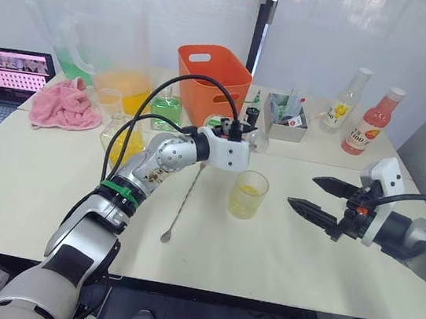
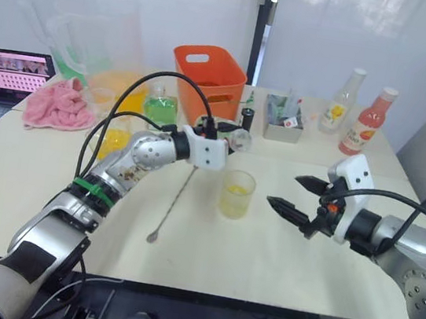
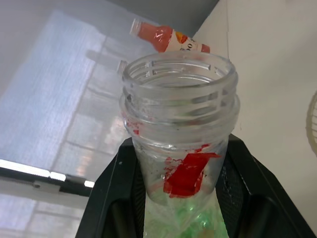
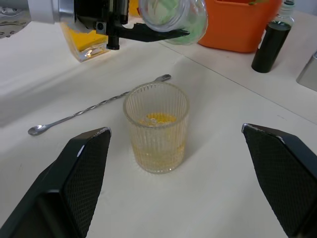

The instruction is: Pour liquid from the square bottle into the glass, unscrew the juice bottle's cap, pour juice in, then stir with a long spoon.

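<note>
My left gripper (image 1: 241,138) is shut on the juice bottle (image 1: 254,138), which lies tilted on its side just behind and above the glass (image 1: 248,194). The bottle's open mouth (image 3: 179,79) has no cap on it; the cap is out of view. The ribbed glass (image 4: 156,126) holds a little yellow liquid. On the table to the left of the glass lies the long spoon (image 1: 183,204). A square bottle (image 1: 117,140) with yellow liquid stands behind my left forearm. My right gripper (image 1: 304,191) hovers open to the right of the glass, empty.
An orange basket (image 1: 213,76) stands behind the glass, with a green bottle (image 1: 166,109), a dark small bottle (image 1: 251,117) and a grey box (image 1: 285,124) near it. A yellow-labelled bottle (image 1: 339,106) and a pink-red bottle (image 1: 370,122) stand back right. Pink cloth (image 1: 64,104) and laptop (image 1: 11,72) lie left.
</note>
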Tool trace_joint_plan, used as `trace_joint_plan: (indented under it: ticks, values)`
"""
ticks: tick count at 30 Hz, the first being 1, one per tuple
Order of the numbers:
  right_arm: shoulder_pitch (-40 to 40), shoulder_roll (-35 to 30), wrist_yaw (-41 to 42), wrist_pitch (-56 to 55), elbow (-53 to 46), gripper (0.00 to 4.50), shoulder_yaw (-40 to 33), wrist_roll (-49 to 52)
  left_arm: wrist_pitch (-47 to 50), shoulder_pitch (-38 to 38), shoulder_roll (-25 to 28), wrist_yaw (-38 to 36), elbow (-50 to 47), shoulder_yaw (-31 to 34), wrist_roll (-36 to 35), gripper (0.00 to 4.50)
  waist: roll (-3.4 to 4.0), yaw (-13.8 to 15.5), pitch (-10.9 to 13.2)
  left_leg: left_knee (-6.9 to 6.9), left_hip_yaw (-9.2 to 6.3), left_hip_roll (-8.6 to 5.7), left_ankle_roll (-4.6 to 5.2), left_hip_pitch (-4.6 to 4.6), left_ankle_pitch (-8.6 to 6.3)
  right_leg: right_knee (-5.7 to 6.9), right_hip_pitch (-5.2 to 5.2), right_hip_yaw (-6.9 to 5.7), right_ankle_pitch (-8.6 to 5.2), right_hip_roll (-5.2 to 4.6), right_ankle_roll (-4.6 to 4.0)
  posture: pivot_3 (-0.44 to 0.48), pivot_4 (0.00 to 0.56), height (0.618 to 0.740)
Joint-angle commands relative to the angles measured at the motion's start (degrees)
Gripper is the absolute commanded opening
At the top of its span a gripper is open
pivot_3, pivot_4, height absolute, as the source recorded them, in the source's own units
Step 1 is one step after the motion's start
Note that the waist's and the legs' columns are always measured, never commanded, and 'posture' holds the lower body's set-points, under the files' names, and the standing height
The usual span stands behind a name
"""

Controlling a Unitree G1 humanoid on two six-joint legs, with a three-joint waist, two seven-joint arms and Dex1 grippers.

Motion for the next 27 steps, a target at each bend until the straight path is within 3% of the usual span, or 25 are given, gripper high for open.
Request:
trace_joint_plan:
  ticks: [1, 7, 12, 17, 27]
  values:
    - [-2.50, -0.01, 1.29, -1.57, 0.79, 4.47, -0.84, 0.78, 9.57, 0.22, -0.81, -3.52, -8.10, 5.19, -7.56, 1.49, 0.00, 0.06, 0.00, 0.01, -0.01, 0.00, 0.00, 0.00, 0.00, 0.03, 0.00, 0.00, 0.00, 0.01, 0.00, 0.000, 0.150, 0.725]
    - [-7.24, 0.25, 5.01, -2.47, 5.54, 4.47, 1.93, -0.34, 34.82, 3.97, -0.73, -8.98, -23.25, 13.84, -22.30, 1.49, 0.00, -0.11, 0.00, 0.10, -0.03, 0.00, 0.00, 0.01, 0.00, 0.20, -0.02, 0.00, -0.03, 0.01, -0.01, 0.000, 0.150, 0.725]
    - [-11.88, 0.58, 8.78, -4.26, 11.21, 4.47, 5.51, -2.52, 48.68, 9.36, 2.32, -6.16, -35.90, 20.31, -27.65, 1.49, 0.00, -1.19, 0.00, 0.08, -0.06, 0.00, 0.01, 0.13, 0.00, 0.36, 0.00, 0.00, -0.07, 0.03, -0.04, 0.000, 0.150, 0.725]
    - [-14.99, 1.71, 12.83, -6.00, 15.50, 4.47, 9.14, -4.65, 54.26, 18.21, 6.32, -3.79, -45.43, 24.72, -29.00, 1.49, 0.00, -1.74, 0.00, 0.06, -0.09, 0.01, 0.01, 0.21, 0.00, 0.39, 0.03, 0.00, -0.09, 0.04, -0.06, 0.000, 0.150, 0.725]
    - [-20.77, 3.71, 20.52, -8.37, 21.29, 4.47, 13.57, -7.41, 66.26, 35.61, 11.43, -3.49, -62.33, 37.89, -41.33, 1.49, -0.01, -1.36, 0.00, 0.06, -0.09, 0.01, 0.00, 0.18, 0.00, 0.36, 0.02, -0.04, -0.12, 0.04, -0.11, 0.000, 0.150, 0.725]
